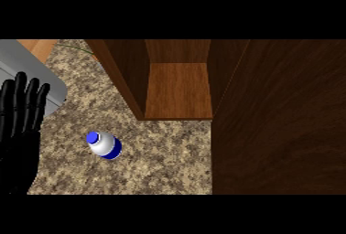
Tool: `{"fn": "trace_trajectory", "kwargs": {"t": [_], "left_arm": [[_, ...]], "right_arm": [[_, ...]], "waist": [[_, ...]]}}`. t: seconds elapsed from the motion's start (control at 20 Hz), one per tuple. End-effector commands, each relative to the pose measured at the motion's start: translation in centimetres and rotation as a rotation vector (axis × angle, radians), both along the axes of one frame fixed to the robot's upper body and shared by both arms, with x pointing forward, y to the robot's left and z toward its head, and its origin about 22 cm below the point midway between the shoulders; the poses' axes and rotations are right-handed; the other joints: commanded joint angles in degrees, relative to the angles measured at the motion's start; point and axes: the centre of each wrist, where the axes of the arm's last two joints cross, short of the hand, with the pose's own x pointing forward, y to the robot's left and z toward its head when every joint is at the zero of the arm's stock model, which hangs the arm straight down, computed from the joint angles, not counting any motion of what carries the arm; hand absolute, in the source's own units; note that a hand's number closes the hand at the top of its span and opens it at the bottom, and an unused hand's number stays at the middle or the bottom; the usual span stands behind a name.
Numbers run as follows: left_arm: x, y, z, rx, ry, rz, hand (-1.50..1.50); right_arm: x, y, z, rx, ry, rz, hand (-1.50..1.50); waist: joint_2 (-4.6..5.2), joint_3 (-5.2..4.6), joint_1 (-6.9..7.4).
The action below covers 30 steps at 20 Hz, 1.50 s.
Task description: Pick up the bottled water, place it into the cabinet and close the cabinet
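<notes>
The bottled water (103,145), white with a blue cap and blue band, stands on the speckled stone counter (155,160) in front of the cabinet. The wooden cabinet (177,87) is open, with a bare shelf inside; its dark door (280,119) swings out along the right side of the view. My left hand (19,123) rests open at the left edge, fingers straight and pointing up, well to the left of the bottle and not touching it. My right hand does not show.
A grey appliance or sink corner (30,68) lies at the upper left, partly behind my left hand. The open door covers the counter's right side.
</notes>
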Motion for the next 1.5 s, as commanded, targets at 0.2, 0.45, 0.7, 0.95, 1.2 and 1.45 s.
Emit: {"fn": "trace_trajectory", "kwargs": {"t": [0.2,0.45,0.7,0.95,1.2,1.45], "left_arm": [[-0.3,-6.7,0.7,-0.007,-0.001,0.086,-1.5],[-3.0,-8.7,-0.8,-0.268,0.257,-0.021,-1.5],[-5.6,-10.7,1.9,-0.29,0.248,-0.007,-1.5],[-8.0,-13.6,2.4,-0.298,0.236,-0.008,-1.5],[-9.1,-13.5,3.5,-0.29,0.254,0.012,-1.5],[-9.8,-13.6,4.6,-0.294,0.268,0.019,-1.5]], "right_arm": [[-4.5,-1.3,-1.0,0.013,-0.005,-0.039,-1.5],[-5.5,0.2,0.4,0.13,0.173,0.212,-1.5],[-9.6,-0.7,3.1,0.133,0.164,0.212,-1.5],[-10.5,-1.3,4.3,0.144,0.174,0.21,-1.5],[-10.9,-2.7,4.5,0.141,0.162,0.201,-1.5],[-10.9,-3.1,4.5,0.133,0.168,0.205,-1.5]], "waist": [[0.61,-0.25,-0.33],[0.36,-0.29,-0.41],[0.42,-0.26,-0.11],[0.47,-0.27,0.19],[0.43,-0.25,0.13],[0.38,-0.21,0.15]]}}
